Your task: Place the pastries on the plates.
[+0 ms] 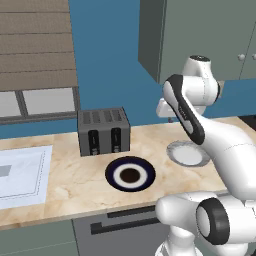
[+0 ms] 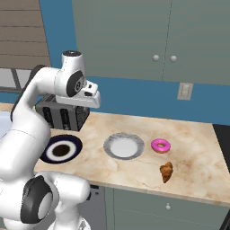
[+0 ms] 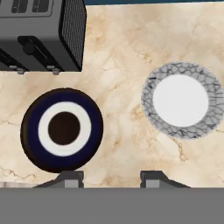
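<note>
The end effector (image 3: 111, 177) hangs high above the marble surface (image 2: 193, 148) with its tips spread apart, pinching nothing. Below it lie the navy plate (image 3: 62, 129) and, beside that, the pale plate (image 3: 183, 100), both bare, with a toaster (image 1: 104, 131) behind. Off to the right, past the pale plate, the pink doughnut (image 2: 161, 145) rests just beside it and the croissant (image 2: 166, 172) nearer the front edge. Both look light and crumbly; I'd pinch the croissant gently across its fat middle, the doughnut across one side of its ring
</note>
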{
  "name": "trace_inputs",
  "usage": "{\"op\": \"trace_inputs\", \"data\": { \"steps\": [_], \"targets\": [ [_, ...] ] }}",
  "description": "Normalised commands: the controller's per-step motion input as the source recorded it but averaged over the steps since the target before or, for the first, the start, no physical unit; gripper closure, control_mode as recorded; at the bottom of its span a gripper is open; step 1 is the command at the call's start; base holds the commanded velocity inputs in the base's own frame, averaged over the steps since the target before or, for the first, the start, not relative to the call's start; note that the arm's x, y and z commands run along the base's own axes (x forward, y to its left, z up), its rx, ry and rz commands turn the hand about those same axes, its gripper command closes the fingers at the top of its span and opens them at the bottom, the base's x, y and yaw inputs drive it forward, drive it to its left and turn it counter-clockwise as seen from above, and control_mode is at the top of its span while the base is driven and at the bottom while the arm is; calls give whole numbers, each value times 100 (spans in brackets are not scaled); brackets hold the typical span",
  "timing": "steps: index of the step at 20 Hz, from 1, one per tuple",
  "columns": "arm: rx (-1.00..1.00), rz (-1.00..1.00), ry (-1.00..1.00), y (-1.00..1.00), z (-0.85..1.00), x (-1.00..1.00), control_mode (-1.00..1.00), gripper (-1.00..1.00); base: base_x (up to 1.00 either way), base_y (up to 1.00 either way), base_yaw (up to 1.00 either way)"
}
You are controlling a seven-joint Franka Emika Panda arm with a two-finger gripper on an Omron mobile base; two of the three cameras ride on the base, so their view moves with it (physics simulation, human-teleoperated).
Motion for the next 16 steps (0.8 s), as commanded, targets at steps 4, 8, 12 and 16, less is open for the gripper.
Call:
{"op": "trace_inputs", "data": {
  "steps": [4, 8, 12, 16],
  "targets": [
    [0, 0, 0, -13, -10, 9, -100, -100, 0, 0, 0],
    [-4, 0, -2, -36, -29, 2, -100, -100, 0, 0, 0],
    [-6, 0, -3, -31, -24, 0, -100, -100, 0, 0, 0],
    [-1, 0, -1, -32, -13, 0, -100, -100, 0, 0, 0]
  ]
}}
